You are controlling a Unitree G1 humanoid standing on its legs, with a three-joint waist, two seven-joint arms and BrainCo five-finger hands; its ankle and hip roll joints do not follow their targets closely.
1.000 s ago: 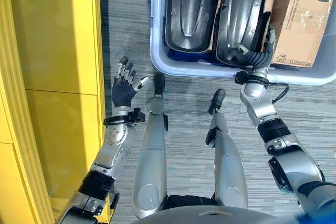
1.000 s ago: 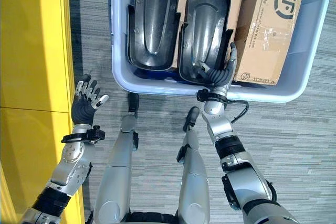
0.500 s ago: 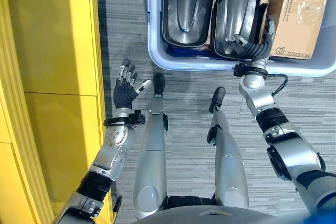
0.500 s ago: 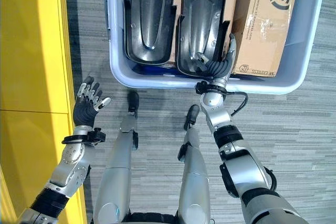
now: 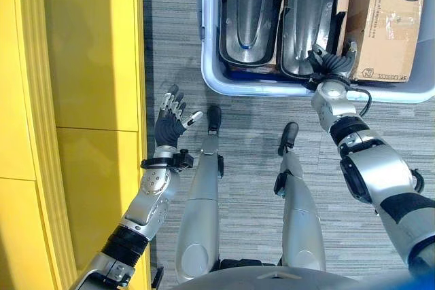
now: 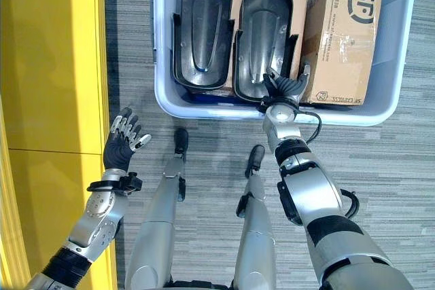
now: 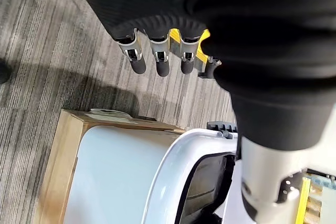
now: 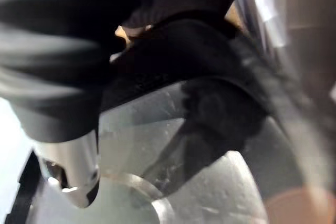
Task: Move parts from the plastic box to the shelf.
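A pale plastic box [image 5: 258, 88] stands on the floor ahead. In it two black moulded parts lie side by side, the left one [image 5: 248, 11] and the right one [image 5: 309, 11]. My right hand [image 5: 331, 67] reaches over the box's near wall, its fingers open on the near end of the right black part [image 6: 266, 32]. In the right wrist view the thumb [image 8: 79, 166] lies against that dark part [image 8: 210, 108]. My left hand [image 5: 170, 123] hangs open above the carpet beside the yellow shelf [image 5: 81, 100], its fingers [image 7: 157, 56] straight and holding nothing.
A brown carton [image 5: 387, 18] fills the right side of the box, close against my right hand. The yellow shelf runs along the whole left side. Grey carpet [image 5: 170, 32] lies between shelf and box.
The camera has shifted a little. My right hand has pushed further over the box wall and turned onto the near end of the right black part. The left hand has stayed open.
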